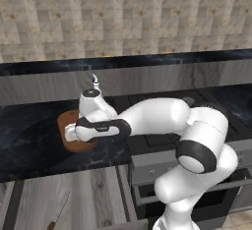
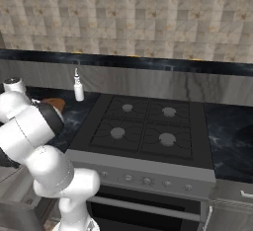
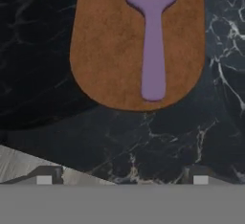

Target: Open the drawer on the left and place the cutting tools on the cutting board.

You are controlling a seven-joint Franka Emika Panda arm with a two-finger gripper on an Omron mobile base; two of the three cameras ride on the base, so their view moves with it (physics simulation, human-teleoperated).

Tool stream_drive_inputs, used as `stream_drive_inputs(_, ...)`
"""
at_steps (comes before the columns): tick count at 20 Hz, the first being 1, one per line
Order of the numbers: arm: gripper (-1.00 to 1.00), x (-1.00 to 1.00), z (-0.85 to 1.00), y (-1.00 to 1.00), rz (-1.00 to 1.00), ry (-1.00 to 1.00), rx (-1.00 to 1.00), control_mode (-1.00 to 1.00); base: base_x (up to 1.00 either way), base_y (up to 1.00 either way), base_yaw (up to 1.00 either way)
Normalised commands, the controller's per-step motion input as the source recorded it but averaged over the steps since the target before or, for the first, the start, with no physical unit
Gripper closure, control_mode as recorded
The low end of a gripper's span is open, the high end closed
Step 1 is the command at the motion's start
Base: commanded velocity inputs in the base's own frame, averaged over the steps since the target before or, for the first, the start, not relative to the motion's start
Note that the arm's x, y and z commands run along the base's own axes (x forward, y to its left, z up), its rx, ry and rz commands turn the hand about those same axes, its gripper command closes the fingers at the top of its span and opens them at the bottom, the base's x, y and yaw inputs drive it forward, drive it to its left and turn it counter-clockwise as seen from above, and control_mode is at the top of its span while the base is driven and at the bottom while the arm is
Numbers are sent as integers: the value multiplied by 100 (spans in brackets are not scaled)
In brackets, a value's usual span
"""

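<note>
From my station, at the far left of the left base view, I saw the open drawer (image 1: 64, 202), its pale wood-grain inside showing below the dark marbled counter (image 1: 29, 135); a slim shape lay in it, too faint to name. Above it, on that counter, sat the flat brown wooden oval cutting board (image 1: 69, 126), partly covered by the white arm's hand. In the hand view the lilac-purple Y-shaped peeler (image 3: 152, 41) lay flat on the cutting board (image 3: 105, 50), lengthwise along its middle, handle end near the board's rounded end and silver blade toward the top of that view. The gripper (image 3: 122, 180) hung over the counter just off the board's rounded end, its two dark fingertips (image 3: 44, 180) spread wide apart with nothing between them and clear of the peeler. Right of the board, in the right base view, a white bottle (image 2: 78, 91) stood upright by the back wall, and further right lay the black four-burner hob (image 2: 143, 126).
</note>
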Motion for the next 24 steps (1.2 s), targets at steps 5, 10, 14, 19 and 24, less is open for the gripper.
stream_drive_inputs(5,-100,-88,12,-16,0,-1,7,-100,0,0,0)
stream_drive_inputs(10,-100,-93,12,-9,0,0,5,-100,0,0,0)
stream_drive_inputs(14,-100,-88,28,-2,0,0,1,-100,0,0,0)
stream_drive_inputs(19,-100,-84,91,0,-2,0,0,-100,0,0,0)
stream_drive_inputs(24,-100,-72,42,0,-5,4,0,-100,0,0,0)
